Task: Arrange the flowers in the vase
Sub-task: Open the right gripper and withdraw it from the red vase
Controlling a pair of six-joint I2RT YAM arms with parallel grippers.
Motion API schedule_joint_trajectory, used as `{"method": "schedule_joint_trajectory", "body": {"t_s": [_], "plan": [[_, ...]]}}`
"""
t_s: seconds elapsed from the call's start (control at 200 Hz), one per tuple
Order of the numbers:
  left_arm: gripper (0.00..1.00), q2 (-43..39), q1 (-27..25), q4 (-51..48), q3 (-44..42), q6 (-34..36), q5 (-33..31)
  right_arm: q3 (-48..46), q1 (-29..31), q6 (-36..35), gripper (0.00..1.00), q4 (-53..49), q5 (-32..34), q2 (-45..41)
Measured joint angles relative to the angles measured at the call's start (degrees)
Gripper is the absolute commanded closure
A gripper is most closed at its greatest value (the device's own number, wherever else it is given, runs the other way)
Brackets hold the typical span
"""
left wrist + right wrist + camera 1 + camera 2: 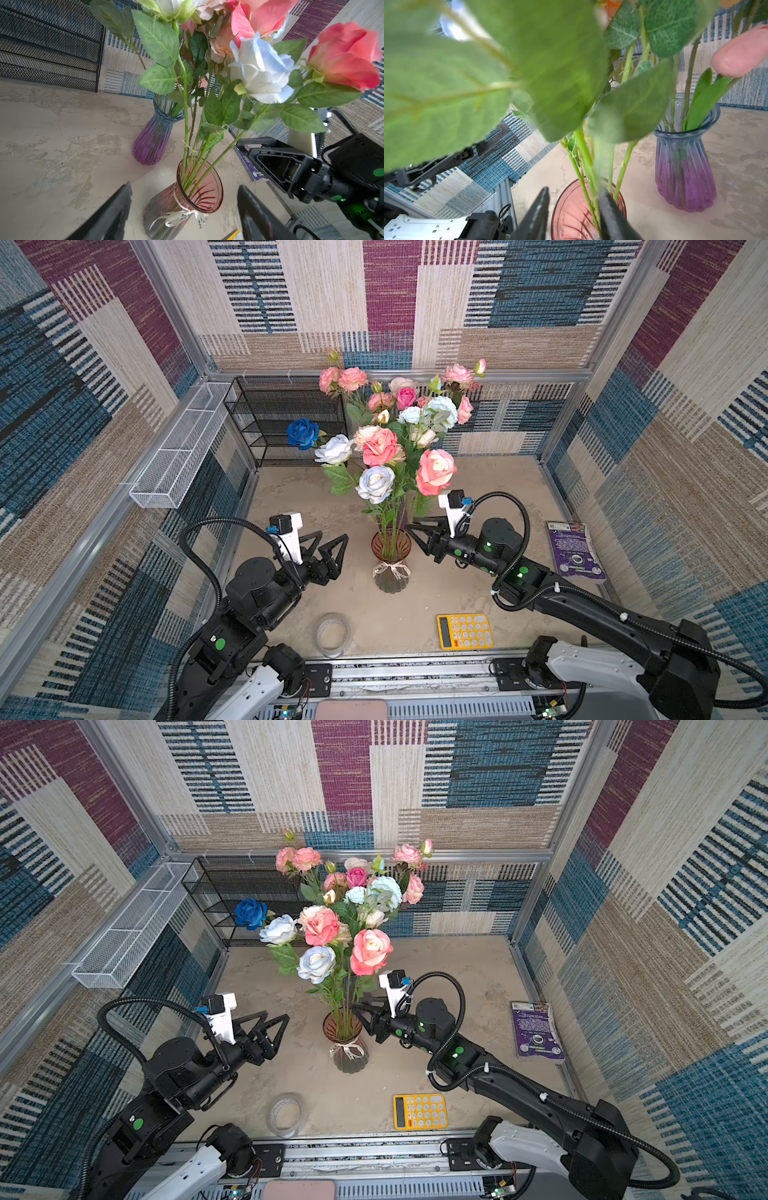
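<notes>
The flowers [435, 470] [370, 950], pink, peach, white and pale blue roses plus one deep blue rose [303, 433], stand bunched at mid-table. Several green stems [585, 158] sit in a pink glass vase [390, 568] [349, 1052] [166, 207] tied with a white ribbon. Behind it, a purple-blue vase [155, 135] [685, 162] holds more stems. My right gripper [415, 533] [355, 1009] [573, 193] is open just over the pink vase's rim, stems against one finger. My left gripper [332, 536] [274, 1017] [184, 187] is open and empty, left of the vase.
A yellow calculator [464, 631] and a tape roll [332, 635] lie near the front edge. A purple book [575, 551] lies at the right wall. A black mesh rack [286, 418] stands at the back left, a white mesh basket [178, 448] hangs on the left wall.
</notes>
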Motion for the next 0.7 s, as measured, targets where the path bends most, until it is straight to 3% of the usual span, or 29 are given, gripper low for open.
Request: {"method": "schedule_joint_trajectory", "body": {"t_s": [0.045, 0.065, 0.09, 0.406, 0.436, 0.456, 0.576, 0.701], "plan": [[0.19, 0.0, 0.0, 0.0, 0.0, 0.0, 0.0, -0.5, 0.0, 0.1, 0.4, -1.0, 0.0, -1.5], [0.19, 0.0, 0.0, 0.0, 0.0, 0.0, 0.0, -0.7, 0.0, 0.2, 0.31, -1.4, 0.0, -2.3], [0.19, -0.1, 0.0, 0.0, 0.0, 0.0, 0.0, -1.1, 0.0, 0.2, 0.27, -1.9, 0.0, -3.1], [0.17, -2.6, 0.0, -0.8, -1.5, -0.7, -2.9, -9.9, 0.0, 1.0, 0.21, -8.2, 2.3, -17.0], [0.17, -2.7, 0.0, -1.0, -1.8, -0.7, -3.2, -11.0, 0.0, 1.2, 0.04, -8.7, 2.7, -18.4], [0.17, -2.7, 0.0, -1.0, -1.9, -0.7, -3.3, -11.8, 0.0, 1.6, 0.0, -8.9, 3.1, -19.5], [0.08, -1.9, 0.0, -1.2, -3.4, -0.9, -6.3, -16.2, 0.0, 3.3, 0.0, -10.4, 7.0, -25.2], [0.01, 2.1, 0.0, -2.5, -5.3, -2.3, -15.6, -19.3, 0.0, 6.7, 0.0, -11.5, 14.9, -27.5]]}}
